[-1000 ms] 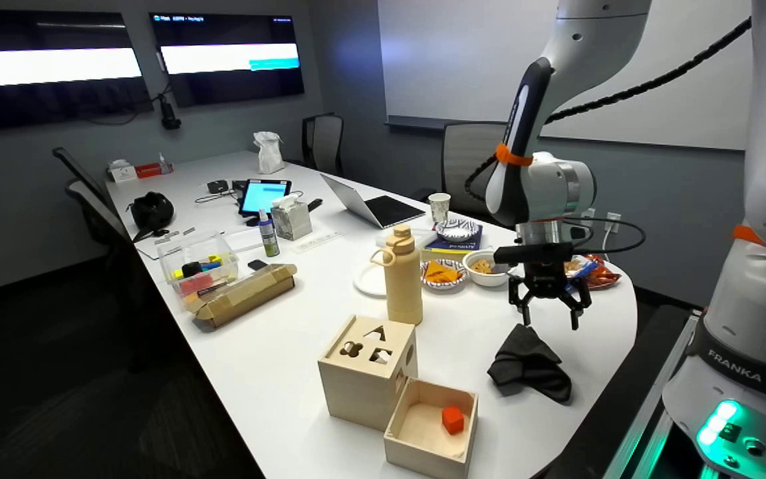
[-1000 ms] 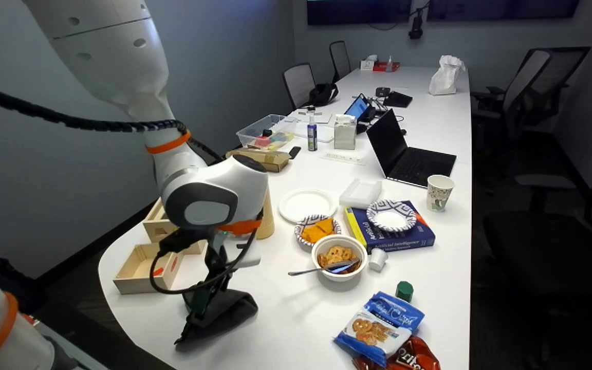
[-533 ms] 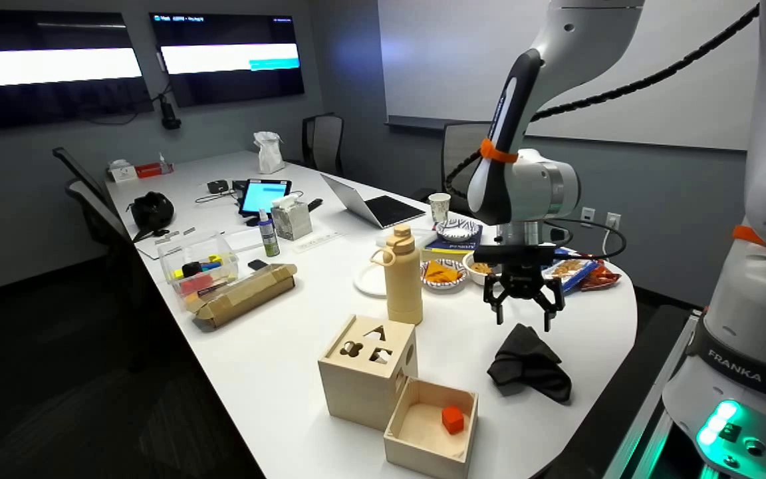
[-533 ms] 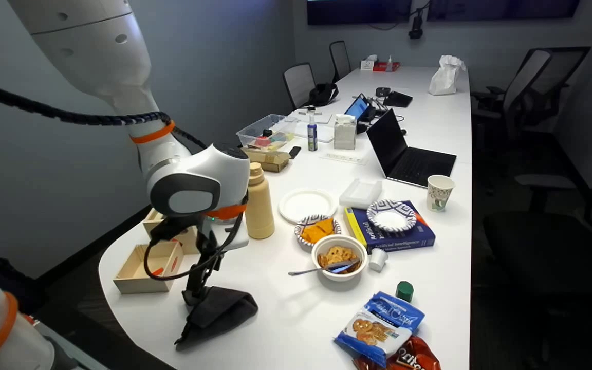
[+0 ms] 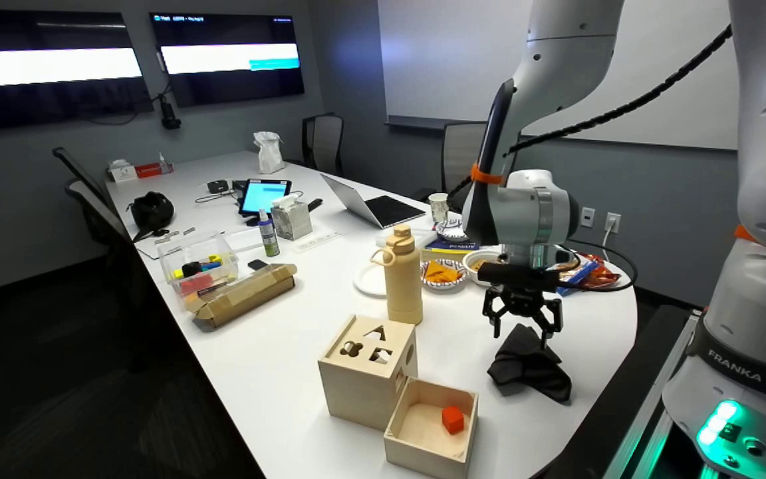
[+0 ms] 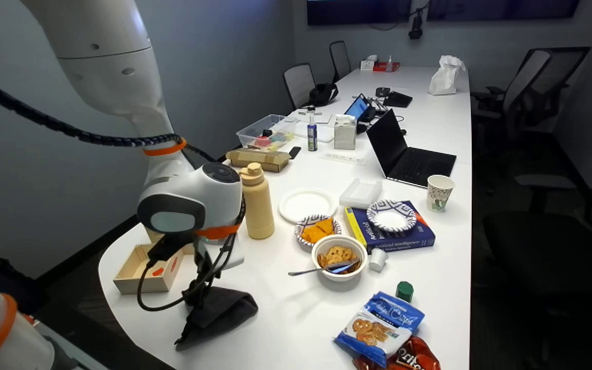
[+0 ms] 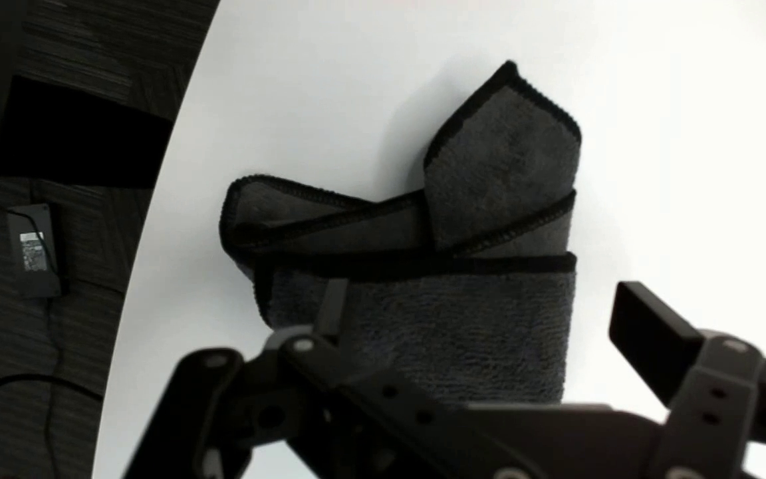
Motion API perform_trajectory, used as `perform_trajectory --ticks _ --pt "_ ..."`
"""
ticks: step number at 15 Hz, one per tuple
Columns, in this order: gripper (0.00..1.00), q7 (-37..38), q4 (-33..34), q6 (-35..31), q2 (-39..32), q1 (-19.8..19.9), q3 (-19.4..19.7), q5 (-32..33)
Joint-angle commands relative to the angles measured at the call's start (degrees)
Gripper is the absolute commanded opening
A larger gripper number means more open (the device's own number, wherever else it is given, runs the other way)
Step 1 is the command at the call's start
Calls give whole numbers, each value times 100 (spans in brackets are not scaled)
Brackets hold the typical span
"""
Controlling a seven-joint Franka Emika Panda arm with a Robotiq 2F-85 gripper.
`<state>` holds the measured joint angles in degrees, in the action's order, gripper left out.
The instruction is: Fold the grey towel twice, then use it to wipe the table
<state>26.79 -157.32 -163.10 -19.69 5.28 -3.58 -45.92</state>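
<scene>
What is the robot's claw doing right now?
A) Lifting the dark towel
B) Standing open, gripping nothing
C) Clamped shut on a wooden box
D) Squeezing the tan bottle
B: in the wrist view the gripper stands open, its fingers wide apart, and the grey towel lies on the table, not pinched between them.

We take this for an office meeting room. In both exterior views we see a long white table (image 5: pixel 323 286) running toward wall-mounted screens (image 5: pixel 227 60), with mesh-backed chairs (image 6: pixel 297 85) along its sides. A whiteboard (image 5: pixel 453 60) hangs on the wall (image 5: pixel 350 86), an open laptop (image 6: pixel 419 167) and a lit tablet (image 5: pixel 264 197) stand on the table, and dark carpet (image 5: pixel 170 426) lies below.
</scene>
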Motion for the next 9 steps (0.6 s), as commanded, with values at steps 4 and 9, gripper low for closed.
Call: perform_trajectory --ticks 4,9 --pt "100 -728 228 -544 -631 431 -325 -511" --pt "66 -830 503 -624 -1118 613 -492 -494"
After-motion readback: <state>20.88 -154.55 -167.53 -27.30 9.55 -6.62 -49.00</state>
